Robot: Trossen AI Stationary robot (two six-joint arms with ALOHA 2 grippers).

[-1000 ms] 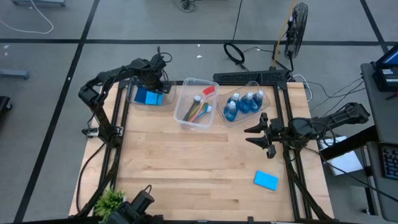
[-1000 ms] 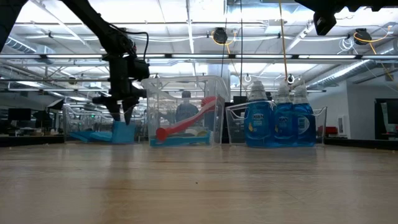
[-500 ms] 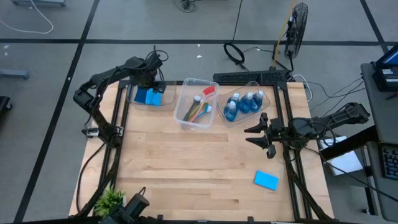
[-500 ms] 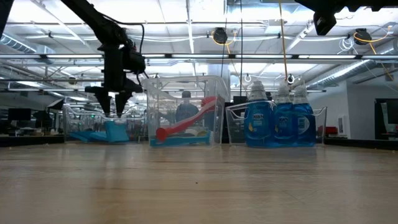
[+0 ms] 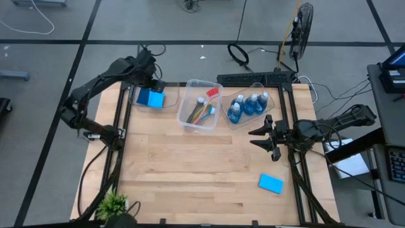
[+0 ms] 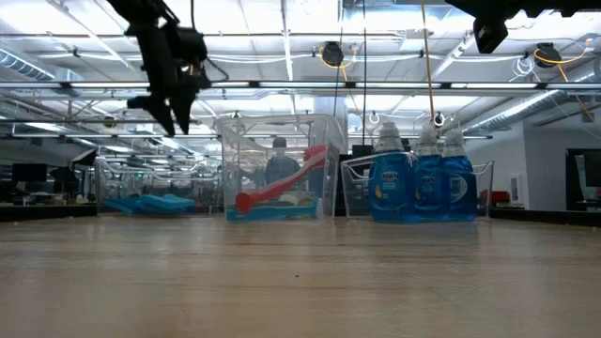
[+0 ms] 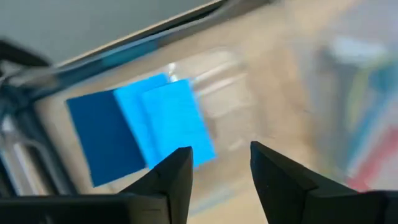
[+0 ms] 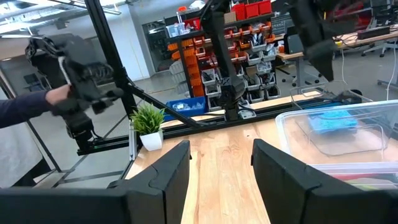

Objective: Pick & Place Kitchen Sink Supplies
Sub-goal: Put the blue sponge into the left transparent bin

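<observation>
Blue sponges (image 7: 143,127) lie flat in the clear bin (image 5: 140,101) at the far left. My left gripper (image 7: 217,155) hangs open above that bin (image 6: 174,117), with nothing between its fingers. One more blue sponge (image 5: 271,183) lies flat on the table near the right front. The middle bin (image 5: 201,107) holds the brushes (image 6: 282,188). The right bin (image 5: 250,106) holds the bottles of blue liquid (image 6: 423,183), standing upright. My right gripper (image 5: 262,136) waits open and level at the table's right side, high above the wood.
A small green plant (image 5: 112,204) stands at the near left corner, and a person's sleeve (image 8: 25,107) shows beside it. The three bins line the far edge. Bare wood (image 5: 190,164) fills the middle of the table.
My left gripper has risen out of the far left bin and drawn a little toward the table's far left corner. The sponge that stood tilted below its fingers now lies flat on the others in the bin.
</observation>
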